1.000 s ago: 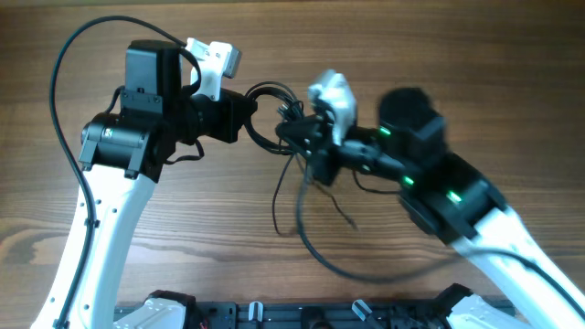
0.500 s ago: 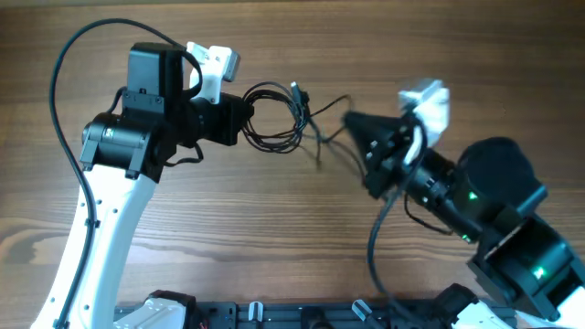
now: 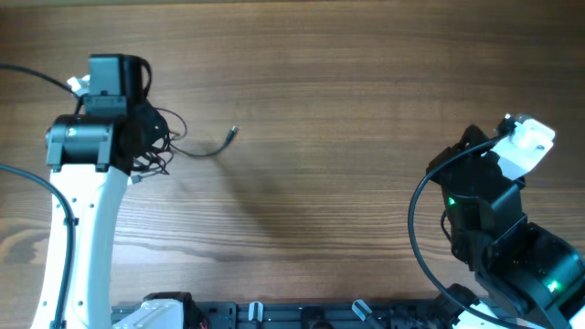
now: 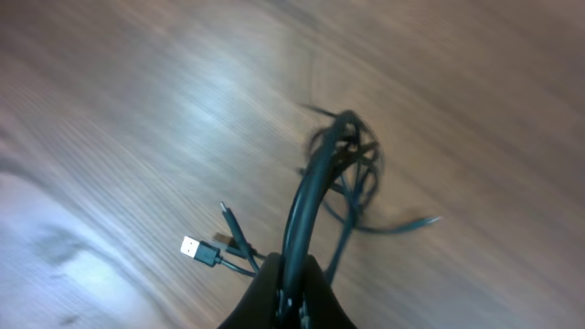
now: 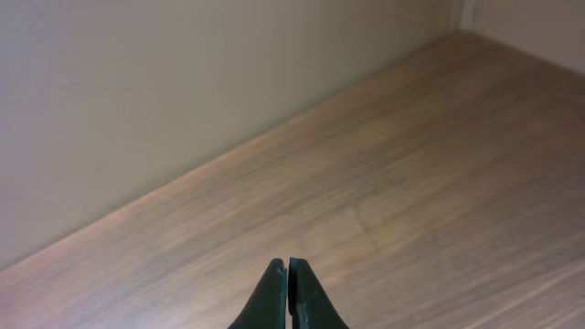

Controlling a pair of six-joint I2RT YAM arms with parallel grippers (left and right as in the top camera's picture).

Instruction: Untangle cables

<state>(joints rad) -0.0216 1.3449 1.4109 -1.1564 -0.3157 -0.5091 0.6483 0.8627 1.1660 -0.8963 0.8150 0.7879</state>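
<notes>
The cables [image 3: 163, 144] are a small black tangled bundle at the far left of the table, with one loose tail ending in a plug [image 3: 232, 132] to its right. My left gripper [image 4: 293, 274] is shut on a thick strand of the bundle. In the left wrist view the loops [image 4: 347, 160] hang beyond the fingers, and a USB plug [image 4: 197, 249] dangles to the left. In the overhead view the left gripper [image 3: 146, 146] sits mostly under its wrist. My right gripper [image 5: 289, 267] is shut and empty, held far from the cables at the right side [image 3: 468, 144].
The brown wooden table [image 3: 329, 100] spans the view. A pale wall [image 5: 183, 82] borders the table's edge in the right wrist view. Thick black arm cables [image 3: 416, 228] [image 3: 27, 174] loop beside the right arm and run off the left arm.
The left arm has swung from the centre to the far left, carrying the bundle. The right gripper has let go of the cable, shut, and pulled back to the right.
</notes>
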